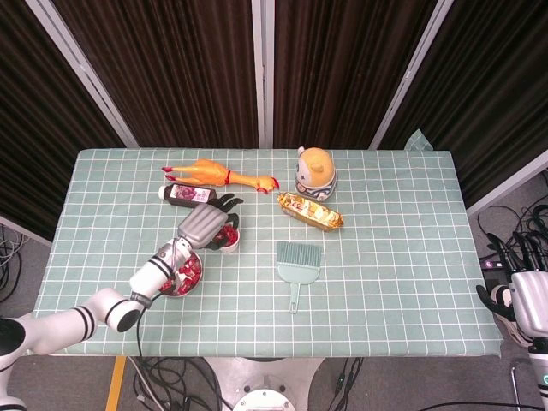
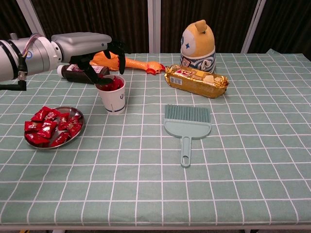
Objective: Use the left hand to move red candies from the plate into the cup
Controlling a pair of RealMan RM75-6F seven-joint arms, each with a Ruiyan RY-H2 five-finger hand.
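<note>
Left hand (image 2: 99,60) is sitting right over the cup (image 2: 112,95) in the upper left of the chest view, dark fingers (image 2: 104,81) curled down into its mouth. Can't tell whether it's pinching a candy or not. The cup stands upright on the bench (image 2: 243,160), red wrappers poking out. The plate (image 2: 77,130) of red candies (image 2: 46,127) is lower left of it. Right hand (image 1: 522,295) hangs off the bench's lower right, fingers apart.

The left robot hand (image 2: 92,53) is built with a silver-grey back and black fingers (image 2: 118,48). Its white arm is ringed with black bands. The right robot hand (image 1: 524,295) is likewise silver-grey, with black fingers.
</note>
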